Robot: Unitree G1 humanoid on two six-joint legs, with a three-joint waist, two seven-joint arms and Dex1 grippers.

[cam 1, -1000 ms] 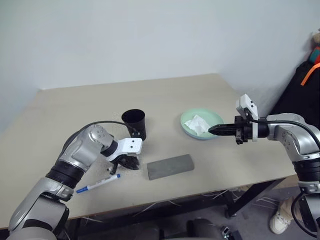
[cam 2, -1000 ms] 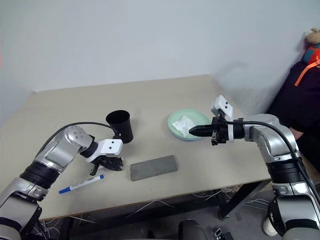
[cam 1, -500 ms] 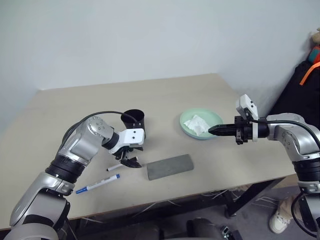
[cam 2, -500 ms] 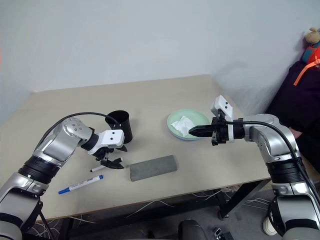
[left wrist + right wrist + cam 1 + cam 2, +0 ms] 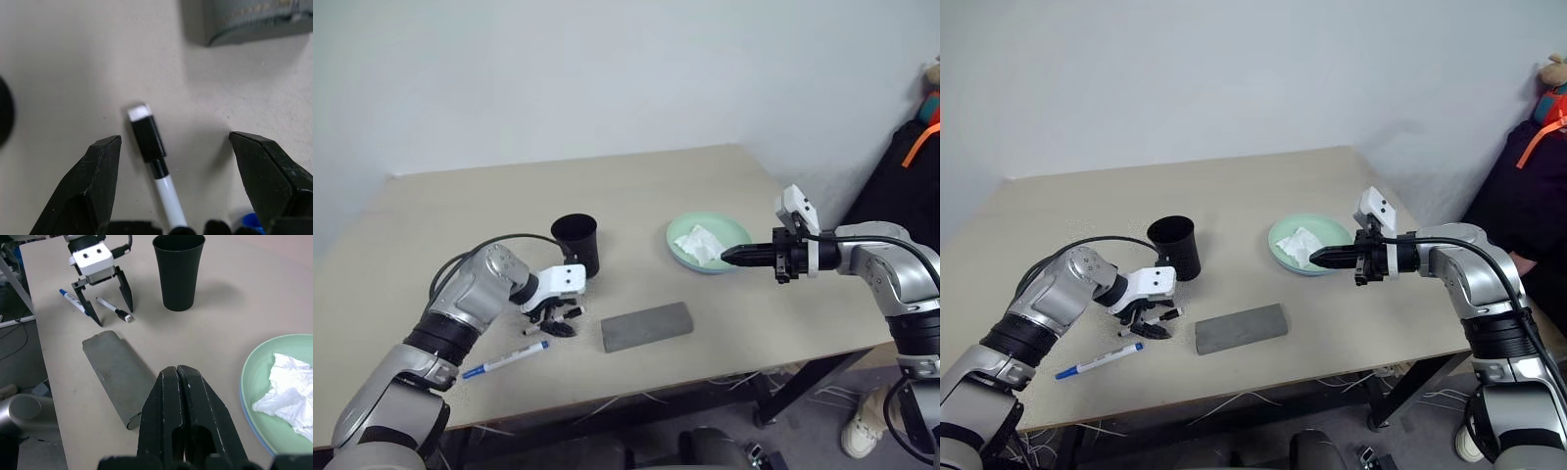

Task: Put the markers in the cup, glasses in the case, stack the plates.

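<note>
Risk lies at the left gripper (image 5: 1147,320): fingers spread wide, straddling the black-ended marker (image 5: 152,152) flat on the table (image 5: 705,171), nothing grasped. It lies skewed between them, so closing could roll it away. Cup (image 5: 576,242) stands just beyond; blue-capped marker (image 5: 504,359) lies nearer. Right gripper (image 5: 732,257), fingers clenched empty, hovers at the plates (image 5: 684,254).
</note>
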